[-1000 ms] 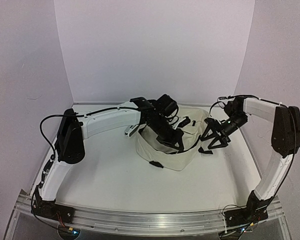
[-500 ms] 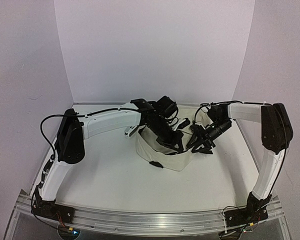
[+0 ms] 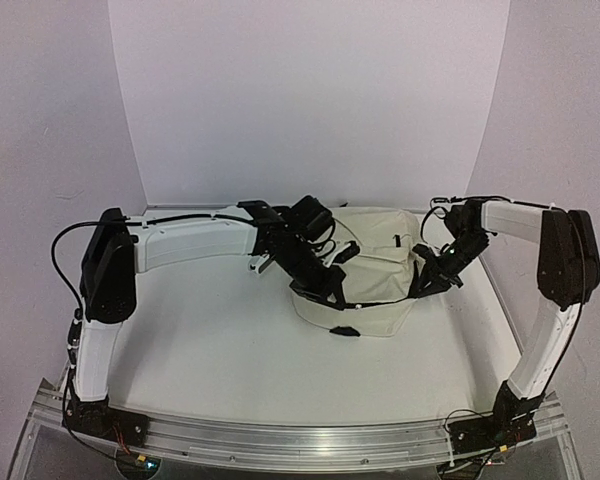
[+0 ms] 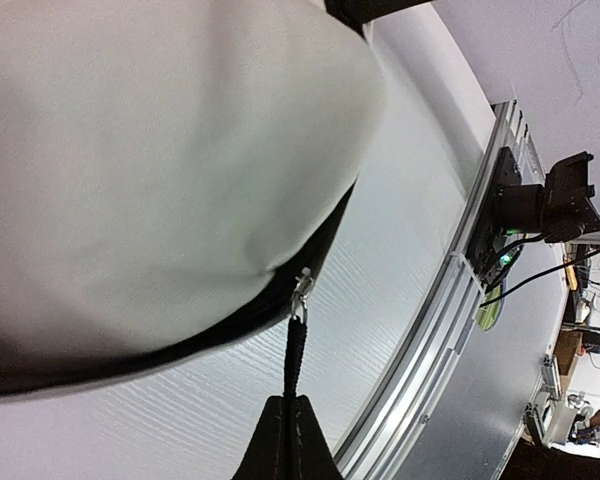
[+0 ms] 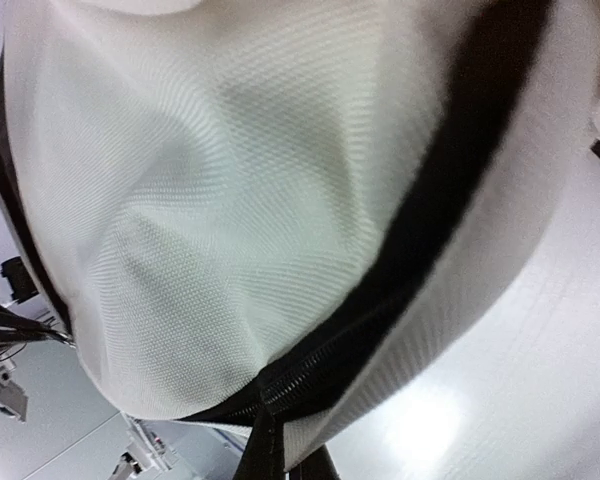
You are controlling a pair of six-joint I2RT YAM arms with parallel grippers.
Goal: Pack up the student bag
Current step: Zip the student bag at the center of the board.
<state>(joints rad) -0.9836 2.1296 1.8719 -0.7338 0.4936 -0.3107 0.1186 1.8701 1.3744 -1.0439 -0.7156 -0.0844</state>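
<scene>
The student bag is seen at the far middle of the desk, its pull cord pinched by the left tool, its zipper seam by the right tool; under uneven pulling, a thin grip could be lost

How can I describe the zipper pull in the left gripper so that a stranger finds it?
Start at the cream student bag on the table. At its left edge, the left gripper pinches a black cord pull. It alone hangs from a small silver slider on the black zipper.
</scene>
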